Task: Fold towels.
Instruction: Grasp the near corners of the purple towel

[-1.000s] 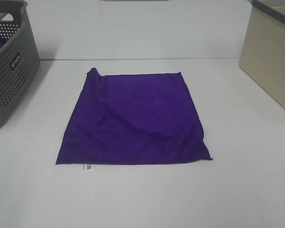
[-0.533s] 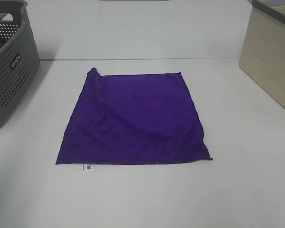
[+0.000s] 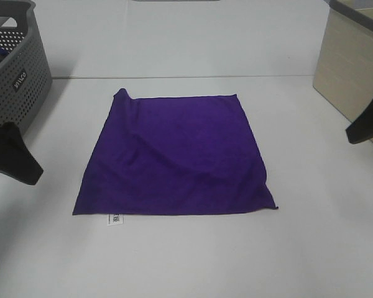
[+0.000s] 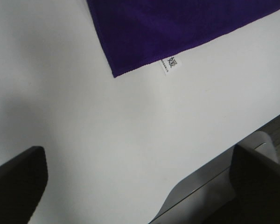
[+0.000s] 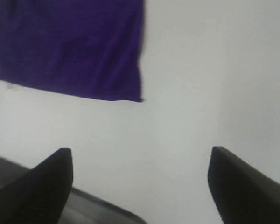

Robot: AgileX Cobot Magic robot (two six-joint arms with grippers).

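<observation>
A deep purple towel (image 3: 174, 155) lies spread flat in the middle of the white table, with a small white tag (image 3: 114, 218) at its near left corner. Its far left corner is slightly curled. My left gripper (image 3: 12, 158) has come in at the left edge, beside the towel and apart from it. My right gripper (image 3: 368, 121) shows at the right edge, also apart. The left wrist view shows the towel's tagged corner (image 4: 170, 64) with the fingers (image 4: 16, 179) spread wide. The right wrist view shows the near right corner (image 5: 139, 98), fingers (image 5: 42, 179) spread wide. Both grippers are open and empty.
A grey perforated basket (image 3: 15, 81) stands at the far left, just behind my left gripper. A beige box (image 3: 351, 71) stands at the far right, behind my right gripper. The table's front edge (image 4: 210, 175) shows in the left wrist view.
Both grippers have come into the exterior view, left at the left edge, right at the right edge. The towel has not moved.
</observation>
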